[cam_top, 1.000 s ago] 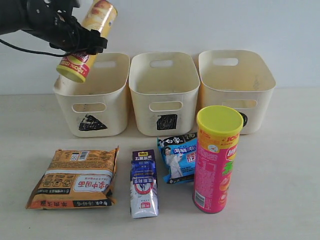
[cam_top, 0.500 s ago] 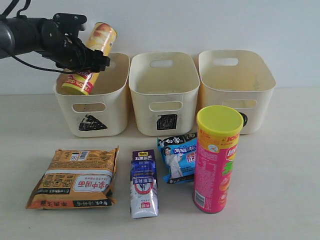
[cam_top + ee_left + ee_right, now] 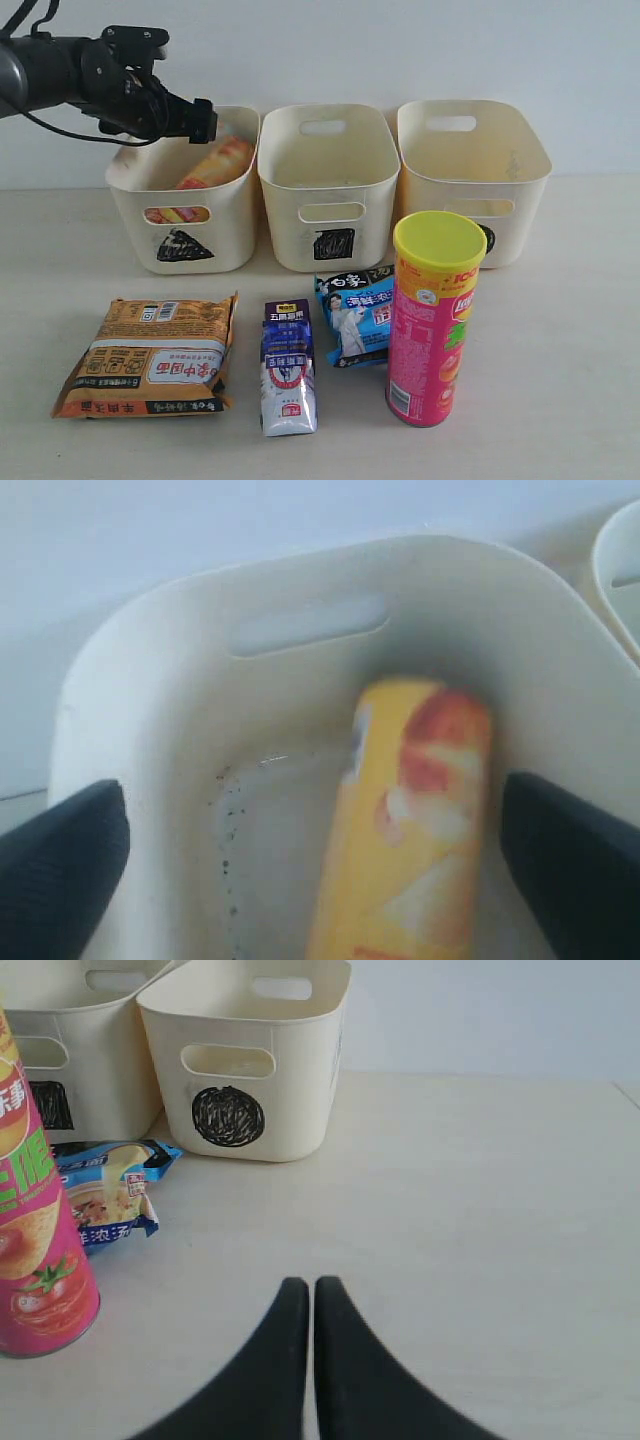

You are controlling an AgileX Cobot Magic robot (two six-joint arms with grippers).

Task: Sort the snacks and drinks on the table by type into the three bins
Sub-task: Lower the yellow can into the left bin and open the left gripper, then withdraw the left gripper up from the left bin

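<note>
- Along the bench's back edge, leftmost: cream plastic tub with a scribbled triangle [image 3: 130, 225].
- Tall yellow chip can [image 3: 215, 163] leans inside it, lower part hidden by the wall.
- Left gripper [image 3: 203, 120] above, jaws apart, empty.
- Right gripper [image 3: 312, 1295]: fingers pressed together, empty.

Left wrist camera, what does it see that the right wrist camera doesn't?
Only the left wrist view shows the yellow chip can lying inside a bin, with the left gripper open over it. Only the right wrist view shows the circle bin, the pink chip can, the blue noodle packet, bare table and the shut right gripper. Both seem to catch part of the middle bin.
</note>
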